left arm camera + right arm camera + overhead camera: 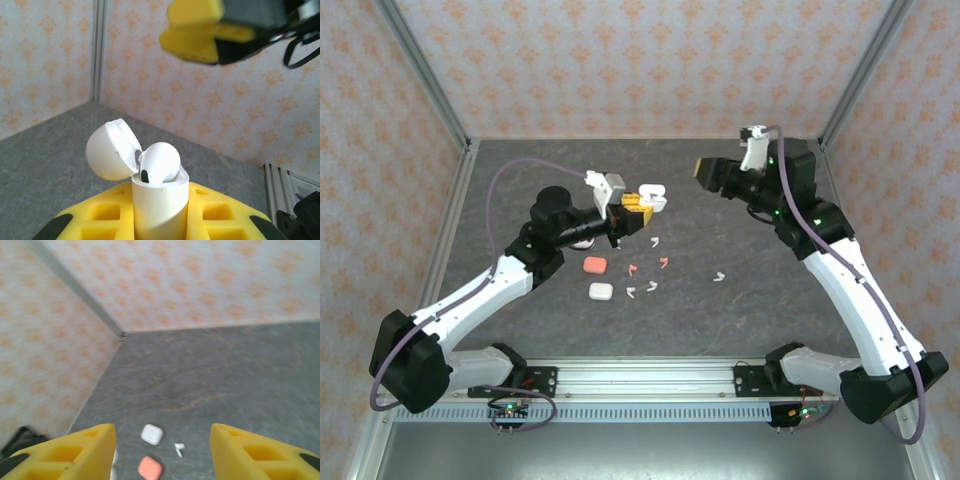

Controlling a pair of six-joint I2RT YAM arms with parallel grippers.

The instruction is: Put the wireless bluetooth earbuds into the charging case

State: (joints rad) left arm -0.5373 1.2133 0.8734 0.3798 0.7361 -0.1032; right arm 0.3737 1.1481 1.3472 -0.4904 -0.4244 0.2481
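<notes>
Left gripper [636, 207] pinched the open white case [160, 200] upright, one earbud [160, 162] sitting proud in its well. Right gripper [706, 168] was spread and empty, just right of the case. Loose earbuds [652, 286] lay mid-table, toward the near edge.

We log: earbud [160, 162] stem hidden inside open white case [159, 210]; case base cut off by lower edge. Right wrist view blurred; loose earbud [178, 447] by closed white case [151, 434] too small to read.
</notes>
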